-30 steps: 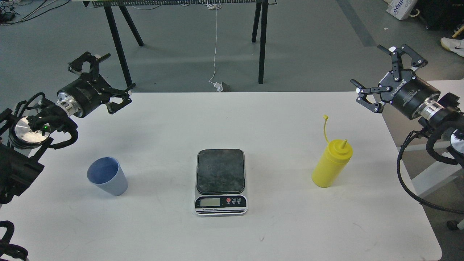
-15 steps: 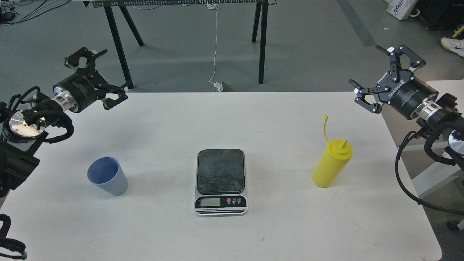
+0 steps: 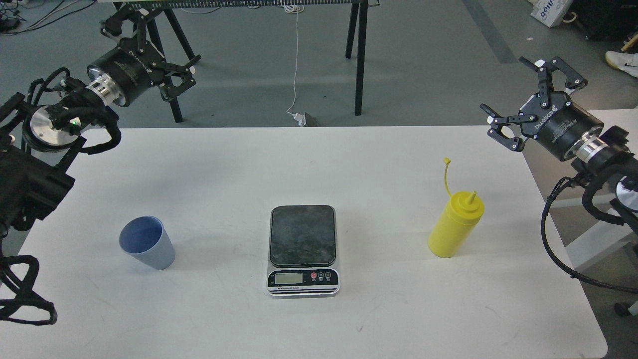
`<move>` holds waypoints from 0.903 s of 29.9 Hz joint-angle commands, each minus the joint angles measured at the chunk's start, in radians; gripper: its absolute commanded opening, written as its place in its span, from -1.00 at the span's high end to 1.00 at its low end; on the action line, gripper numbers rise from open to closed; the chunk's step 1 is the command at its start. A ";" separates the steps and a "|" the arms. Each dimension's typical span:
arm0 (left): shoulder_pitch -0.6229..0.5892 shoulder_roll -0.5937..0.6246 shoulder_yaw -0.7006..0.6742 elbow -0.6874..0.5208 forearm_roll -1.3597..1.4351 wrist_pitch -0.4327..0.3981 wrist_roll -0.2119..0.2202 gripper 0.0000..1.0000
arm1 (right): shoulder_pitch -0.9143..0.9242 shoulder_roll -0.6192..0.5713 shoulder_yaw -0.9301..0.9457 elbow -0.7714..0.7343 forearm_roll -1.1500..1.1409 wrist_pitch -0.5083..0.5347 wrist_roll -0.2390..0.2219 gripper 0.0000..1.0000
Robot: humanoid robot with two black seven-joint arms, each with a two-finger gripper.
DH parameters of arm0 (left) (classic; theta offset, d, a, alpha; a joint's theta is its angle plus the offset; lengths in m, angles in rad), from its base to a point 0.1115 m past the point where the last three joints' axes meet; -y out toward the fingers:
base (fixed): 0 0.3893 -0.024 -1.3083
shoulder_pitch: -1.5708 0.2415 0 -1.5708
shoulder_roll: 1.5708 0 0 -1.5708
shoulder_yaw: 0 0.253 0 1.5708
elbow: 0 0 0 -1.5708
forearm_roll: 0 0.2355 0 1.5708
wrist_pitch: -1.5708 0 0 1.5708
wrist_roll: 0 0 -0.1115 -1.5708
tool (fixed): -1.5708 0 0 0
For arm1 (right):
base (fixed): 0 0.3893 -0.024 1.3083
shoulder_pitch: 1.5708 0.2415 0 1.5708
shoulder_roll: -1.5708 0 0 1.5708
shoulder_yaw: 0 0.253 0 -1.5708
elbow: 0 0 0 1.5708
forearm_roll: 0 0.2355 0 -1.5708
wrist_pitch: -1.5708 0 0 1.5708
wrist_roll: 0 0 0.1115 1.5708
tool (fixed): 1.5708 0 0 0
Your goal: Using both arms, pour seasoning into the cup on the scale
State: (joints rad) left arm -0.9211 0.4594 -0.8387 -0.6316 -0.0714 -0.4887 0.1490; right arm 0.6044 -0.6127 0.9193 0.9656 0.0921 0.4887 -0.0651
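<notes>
Both fingers (image 3: 182, 62) spread wide, empty.

The white counter (image 3: 379, 164) carries a cup (image 3: 147, 243) near its left edge, a scale (image 3: 303, 249) mid-front, and a bottle (image 3: 455, 224) near its right edge.

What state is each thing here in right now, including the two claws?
Light-blue tapered plastic cup: upright, empty, on the white table.
Flat digital kitchen scale: plate bare.
Yellow plastic squeeze bottle: upright, cap off, strap sticking up.
Left gripper: open, holding nothing, raised.
Right gripper: open, holding nothing, raised.
</notes>
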 commanded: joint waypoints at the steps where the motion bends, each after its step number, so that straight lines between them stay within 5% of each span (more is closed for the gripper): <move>1: -0.022 0.040 0.004 0.004 0.241 0.000 -0.026 -1.00 | 0.000 0.010 0.010 -0.002 0.000 0.000 -0.001 -0.99; 8: -0.033 0.215 0.004 -0.013 0.833 0.000 -0.089 -1.00 | 0.000 0.013 0.010 -0.010 -0.002 0.000 -0.002 -0.99; 19: -0.042 0.443 0.001 -0.214 1.188 0.000 -0.105 -0.99 | 0.023 0.051 0.061 -0.103 -0.002 0.000 -0.010 -0.99; 22: -0.132 0.427 0.006 -0.160 1.179 0.000 -0.092 -0.99 | 0.025 0.063 0.059 -0.105 -0.002 0.000 -0.010 -0.99; 27: -0.202 0.289 0.007 0.122 0.965 0.000 -0.062 -0.99 | 0.018 0.063 0.058 -0.111 -0.002 0.000 -0.007 -0.99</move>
State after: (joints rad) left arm -1.0969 0.8188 -0.8344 -0.6576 1.0320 -0.4883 0.0602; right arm 0.6277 -0.5496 0.9783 0.8592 0.0905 0.4887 -0.0753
